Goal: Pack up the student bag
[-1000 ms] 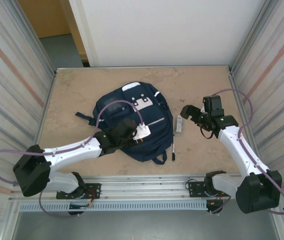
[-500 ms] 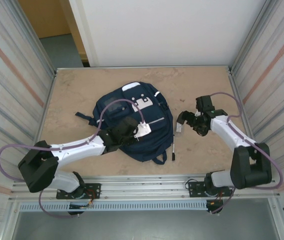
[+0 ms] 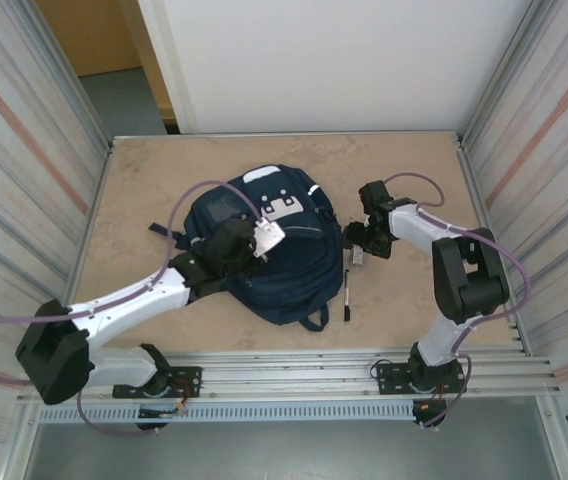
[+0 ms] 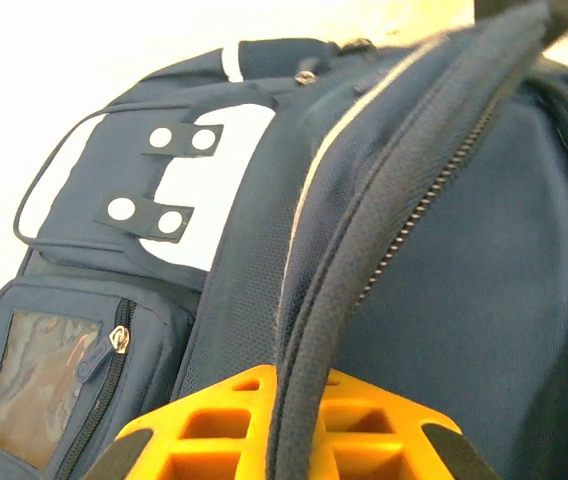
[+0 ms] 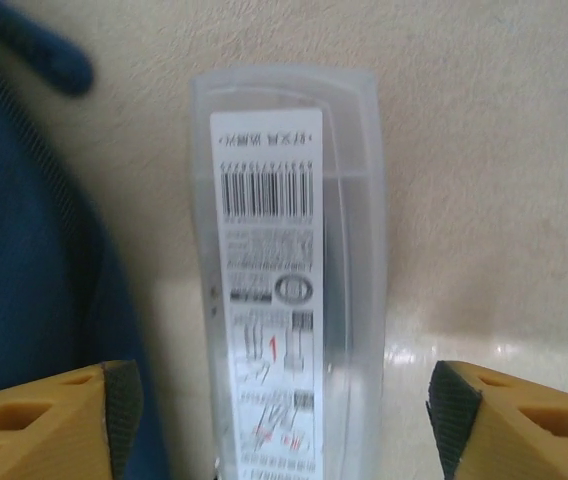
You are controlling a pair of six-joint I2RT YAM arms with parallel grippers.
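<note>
Task judged to be at an early stage. The student bag (image 3: 284,275) is seen lying flat near the middle of the table (image 3: 164,170). Its main-compartment rim is pinched by the left gripper (image 4: 289,450), which is clamped tight on the fabric edge. The rim is raised and the zip (image 4: 434,195) teeth are exposed, so the compartment is taken to be at least partly unzipped. The bag's inside can't be made out, so whether anything is packed can't be told.

Two items are seen outside the bag, on the table to its right: a clear case (image 5: 284,250) just beside it, and a pen (image 3: 346,297) nearer the arms. The right gripper (image 5: 282,420) is set over the case w/ jaws wide, one finger each side and a gap btwn each pad and the plastic; nothing is gripped yet. Left to do, as judged: case and pen put in, bag closed.

Materials:
- **Bag:** soft navy woven fabric w/ a padded rim, white patches and a see-through window pocket (image 4: 39,385).
- **Case:** rigid translucent plastic, oblong w/ rounded corners and a white barcode label.
- **Pen:** thin, dark, straight.
- **Table top:** matt beige, mottled.
- **Fingers** (image 4: 214,420)**:** orange, lattice-moulded, w/ dark pads.
</note>
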